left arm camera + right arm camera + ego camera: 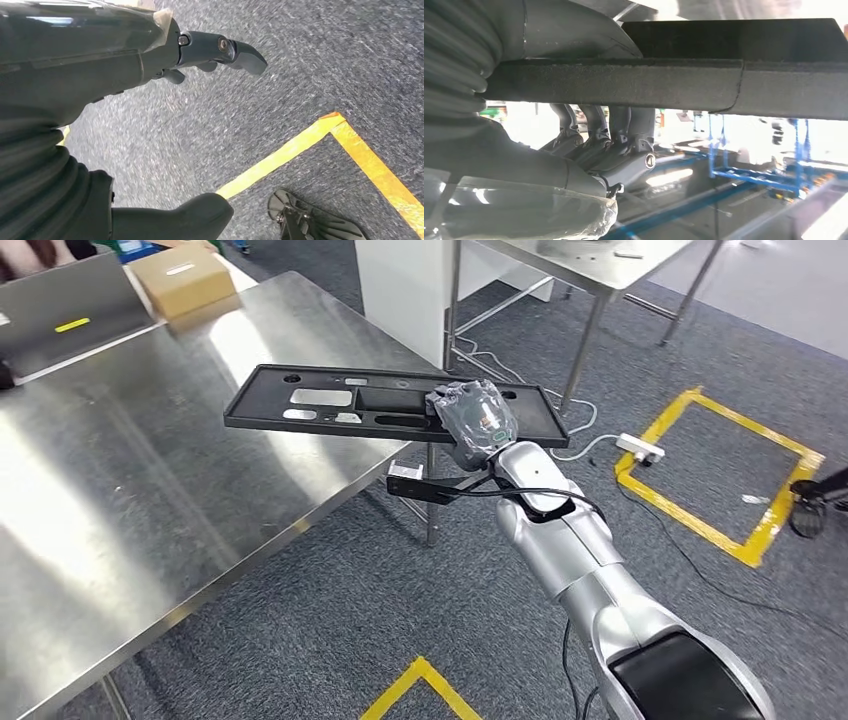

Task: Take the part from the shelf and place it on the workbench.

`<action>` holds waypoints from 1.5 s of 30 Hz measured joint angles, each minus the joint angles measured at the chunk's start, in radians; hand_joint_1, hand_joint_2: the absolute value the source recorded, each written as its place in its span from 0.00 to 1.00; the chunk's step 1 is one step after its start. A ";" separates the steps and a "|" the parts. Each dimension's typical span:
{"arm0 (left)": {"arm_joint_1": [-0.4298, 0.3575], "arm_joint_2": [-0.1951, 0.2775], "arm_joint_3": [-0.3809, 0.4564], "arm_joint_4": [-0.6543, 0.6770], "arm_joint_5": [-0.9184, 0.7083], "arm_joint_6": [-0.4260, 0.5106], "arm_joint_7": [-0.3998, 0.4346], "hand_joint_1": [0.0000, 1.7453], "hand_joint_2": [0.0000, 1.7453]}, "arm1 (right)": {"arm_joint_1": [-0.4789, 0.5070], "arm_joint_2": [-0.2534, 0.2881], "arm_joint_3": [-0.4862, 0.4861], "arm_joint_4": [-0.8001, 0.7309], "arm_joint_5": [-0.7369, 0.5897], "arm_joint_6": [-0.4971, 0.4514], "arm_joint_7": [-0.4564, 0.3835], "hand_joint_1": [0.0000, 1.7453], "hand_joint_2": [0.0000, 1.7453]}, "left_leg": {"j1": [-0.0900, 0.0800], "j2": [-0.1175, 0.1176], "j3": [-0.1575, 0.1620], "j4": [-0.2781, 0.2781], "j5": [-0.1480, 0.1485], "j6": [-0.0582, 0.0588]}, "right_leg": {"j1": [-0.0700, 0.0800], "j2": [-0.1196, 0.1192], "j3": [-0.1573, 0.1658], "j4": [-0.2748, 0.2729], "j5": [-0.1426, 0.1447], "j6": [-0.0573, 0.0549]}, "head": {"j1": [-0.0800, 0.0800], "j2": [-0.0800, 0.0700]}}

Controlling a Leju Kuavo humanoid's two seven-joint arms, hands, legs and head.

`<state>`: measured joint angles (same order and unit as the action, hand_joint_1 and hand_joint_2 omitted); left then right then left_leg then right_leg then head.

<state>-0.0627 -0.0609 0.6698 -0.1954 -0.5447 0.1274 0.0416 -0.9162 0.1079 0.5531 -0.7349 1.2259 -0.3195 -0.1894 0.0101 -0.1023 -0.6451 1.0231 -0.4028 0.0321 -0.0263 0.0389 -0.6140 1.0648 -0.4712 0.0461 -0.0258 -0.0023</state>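
The part [330, 405] is a long flat black panel with several cut-outs. My right hand [472, 417] grips it near its right end and holds it level over the near corner of the steel workbench [150, 500]. Most of the panel hangs above the bench top; its right end juts past the edge over the carpet. Close up in the right wrist view, the panel's dark edge [634, 82] runs across the hand, with the fingers [599, 135] curled against it. My left hand [165, 55] hangs over the grey carpet, fingers apart and holding nothing.
A cardboard box [182, 278] and a grey tray [60, 310] sit at the bench's far end. A second steel table [590, 265] stands behind. Yellow floor tape [730, 475], a power strip [640, 448] and cables lie on the carpet to the right.
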 joint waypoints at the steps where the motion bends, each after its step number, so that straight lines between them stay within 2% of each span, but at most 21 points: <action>1: 0.001 0.001 0.001 0.000 -0.001 0.000 0.000 0.00 1.00 | -0.001 0.003 0.001 0.002 0.002 0.000 -0.003 0.79 1.00 | 0.000 -0.009 -0.003 0.002 0.000 -0.006 | 0.000 0.006 0.011 -0.022 0.008 -0.004 | 0.000 0.000; 4: 0.008 0.001 0.004 0.000 -0.005 0.000 0.000 0.00 1.00 | -0.002 0.017 0.003 0.008 0.004 0.000 -0.008 0.79 1.00 | 0.004 -0.016 -0.010 0.002 0.002 -0.023 | 0.004 -0.013 0.015 -0.029 0.013 -0.025 | -0.001 0.000; 6: 0.010 0.002 0.004 0.001 -0.008 0.000 0.000 0.00 1.00 | -0.006 0.026 0.003 0.010 0.002 0.000 -0.010 0.79 1.00 | 0.004 0.028 -0.032 0.047 -0.026 -0.031 | 0.001 -0.029 0.019 -0.034 0.014 -0.038 | -0.007 0.000; 8: 0.008 0.004 0.004 0.001 -0.010 0.000 -0.001 0.00 1.00 | -0.010 0.030 0.003 0.015 -0.012 0.006 -0.027 0.79 1.00 | 0.003 0.081 -0.088 0.162 -0.082 -0.039 | 0.005 -0.049 0.023 -0.035 0.011 -0.048 | -0.012 0.000; 10: 0.007 0.004 0.004 0.001 -0.012 -0.005 -0.003 0.00 1.00 | -0.011 0.032 0.003 0.023 -0.042 0.021 -0.058 0.79 1.00 | 0.005 0.098 -0.138 0.260 -0.112 -0.042 | 0.010 -0.071 0.025 -0.034 0.008 -0.054 | -0.012 0.000; 11: 0.007 0.004 0.005 0.001 -0.011 -0.011 -0.007 0.00 1.00 | -0.011 0.035 0.003 0.028 -0.058 0.029 -0.076 0.79 1.00 | 0.006 0.100 -0.142 0.263 -0.102 -0.041 | 0.012 -0.081 0.026 -0.034 0.006 -0.056 | -0.013 0.000; 14: 0.006 0.005 0.016 0.001 0.011 -0.041 -0.039 0.00 1.00 | -0.022 0.053 0.006 0.043 -0.083 0.040 -0.119 0.79 1.00 | -0.002 0.137 -0.057 0.101 -0.022 -0.029 | 0.019 -0.109 0.032 -0.034 0.001 -0.057 | -0.013 0.000; 17: -0.002 0.004 0.039 0.001 0.039 -0.058 -0.086 0.00 1.00 | -0.047 0.064 0.018 0.060 -0.085 0.040 -0.142 0.79 1.00 | -0.017 0.166 -0.012 0.010 -0.006 -0.013 | 0.031 -0.136 0.035 -0.035 -0.007 -0.048 | -0.011 0.000; 19: -0.001 0.003 0.052 0.001 0.048 -0.056 -0.111 0.00 1.00 | -0.056 0.073 0.028 0.069 -0.085 0.039 -0.152 0.79 1.00 | -0.014 0.142 -0.010 0.003 -0.003 -0.004 | 0.032 -0.146 0.038 -0.036 -0.013 -0.040 | -0.010 0.000; 21: 0.000 0.000 0.065 0.001 0.059 -0.049 -0.156 0.00 1.00 | -0.065 0.079 0.041 0.078 -0.085 0.039 -0.168 0.79 1.00 | -0.008 0.120 -0.003 -0.006 0.003 0.008 | 0.030 -0.110 0.025 0.002 -0.035 -0.034 | -0.008 0.000; 23: -0.003 -0.005 0.078 0.001 0.068 -0.038 -0.229 0.00 1.00 | -0.071 0.077 0.059 0.090 -0.090 0.038 -0.183 0.79 1.00 | -0.005 0.096 0.000 -0.010 0.007 0.016 | 0.024 -0.063 -0.025 0.111 -0.082 -0.037 | -0.005 0.000; 26: -0.003 -0.012 0.095 0.001 0.079 -0.027 -0.347 0.00 1.00 | -0.072 0.066 0.086 0.114 -0.107 0.034 -0.193 0.79 1.00 | -0.004 0.050 0.000 -0.009 0.007 0.019 | 0.020 -0.047 -0.096 0.239 -0.116 -0.032 | -0.002 0.000; 28: -0.001 -0.016 0.103 0.001 0.083 -0.027 -0.375 0.00 1.00 | -0.074 0.063 0.098 0.123 -0.114 0.033 -0.197 0.79 1.00 | -0.003 0.023 0.001 -0.007 0.007 0.017 | 0.016 -0.038 -0.067 0.157 -0.071 -0.017 | -0.002 0.000; 30: 0.001 -0.019 0.108 0.001 0.084 -0.026 -0.384 0.00 1.00 | -0.081 0.063 0.105 0.127 -0.116 0.031 -0.200 0.79 1.00 | -0.003 -0.002 -0.003 -0.003 0.006 0.009 | 0.010 -0.005 -0.011 0.027 -0.016 -0.008 | -0.002 0.000; 32: 0.004 -0.020 0.115 0.001 0.084 -0.010 -0.418 0.00 1.00 | -0.086 0.062 0.116 0.132 -0.119 0.025 -0.201 0.79 1.00 | -0.003 -0.020 -0.009 0.000 0.006 -0.003 | 0.009 0.011 0.015 -0.028 0.006 -0.017 | -0.003 0.000; 34: 0.011 -0.022 0.121 0.001 0.085 0.027 -0.483 0.00 1.00 | -0.091 0.062 0.129 0.138 -0.127 0.015 -0.202 0.79 1.00 | 0.002 -0.033 -0.014 0.000 0.008 -0.015 | 0.012 -0.007 0.018 -0.030 0.010 -0.032 | -0.003 0.000; 36: 0.014 -0.026 0.127 0.001 0.085 0.072 -0.533 0.00 1.00 | -0.100 0.064 0.142 0.143 -0.142 0.006 -0.207 0.79 1.00 | 0.001 0.003 -0.028 0.028 -0.010 -0.025 | 0.009 -0.023 0.022 -0.034 0.013 -0.045 | -0.006 0.000; 39: 0.009 -0.028 0.137 0.001 0.085 0.118 -0.565 0.00 1.00 | -0.116 0.063 0.159 0.156 -0.164 -0.010 -0.217 0.79 1.00 | 0.002 0.087 -0.104 0.187 -0.087 -0.038 | 0.013 -0.051 0.026 -0.035 0.010 -0.058 | -0.015 0.000; 41: 0.010 -0.030 0.140 0.001 0.084 0.134 -0.583 0.00 1.00 | -0.120 0.062 0.172 0.170 -0.177 -0.016 -0.219 0.79 1.00 | 0.004 0.099 -0.143 0.259 -0.103 -0.041 | 0.017 -0.073 0.028 -0.035 0.007 -0.062 | -0.015 0.000; 42: 0.010 -0.032 0.142 0.001 0.084 0.142 -0.591 0.00 1.00 | -0.121 0.061 0.179 0.177 -0.183 -0.020 -0.219 0.79 1.00 | 0.005 0.102 -0.140 0.251 -0.089 -0.039 | 0.018 -0.084 0.029 -0.035 0.005 -0.064 | -0.016 0.000; 45: 0.009 -0.032 0.146 0.001 0.083 0.165 -0.609 0.00 1.00 | -0.132 0.059 0.192 0.191 -0.197 -0.040 -0.219 0.79 1.00 | -0.005 0.141 -0.049 0.078 -0.012 -0.022 | 0.026 -0.114 0.034 -0.035 -0.001 -0.064 | -0.015 0.000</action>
<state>-0.0539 -0.0927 0.8159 -0.1943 -0.4620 0.2920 -0.5673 -1.0484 0.1671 0.7452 -0.5439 1.0288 -0.3594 -0.4086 0.0055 0.0391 -0.6941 1.1015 -0.4147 0.0102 -0.0002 -0.0749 -0.5798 1.0295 -0.4722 -0.0176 -0.0409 -0.0023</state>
